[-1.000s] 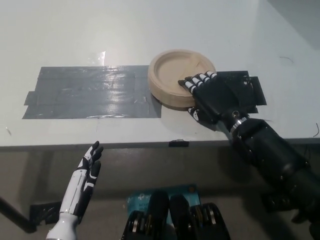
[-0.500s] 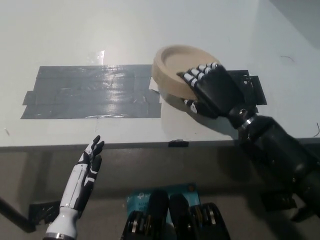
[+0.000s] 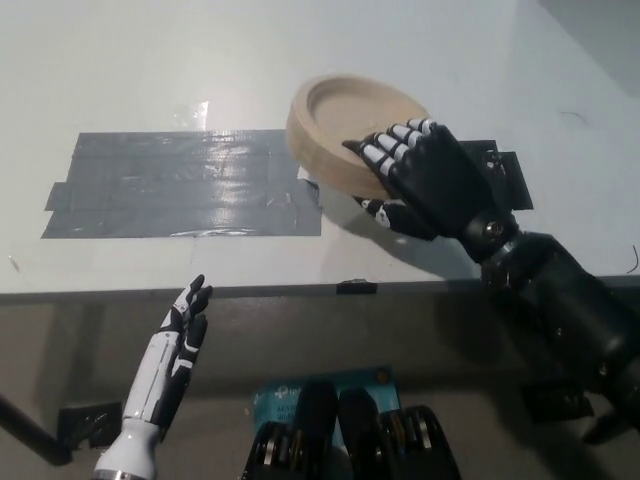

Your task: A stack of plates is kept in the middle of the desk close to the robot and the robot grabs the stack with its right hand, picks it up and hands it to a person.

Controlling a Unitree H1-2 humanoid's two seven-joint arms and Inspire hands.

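Right hand (image 3: 425,175) clamped on near edge of plate stack (image 3: 345,130), fingers (image 3: 390,148) over the rim, thumb underneath. Stack tilted, off the desk (image 3: 300,50), above the right end of the grey tape patch (image 3: 180,185). Left hand (image 3: 180,335) hanging below desk edge at lower left, fingers straight, slightly apart, holding nothing.

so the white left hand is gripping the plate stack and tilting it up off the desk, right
Not quite: the head view shows the black right hand shut on the plate stack, not the white one. The stack is indeed tilted up off the desk. The left hand hangs open below the desk's near edge, holding nothing.
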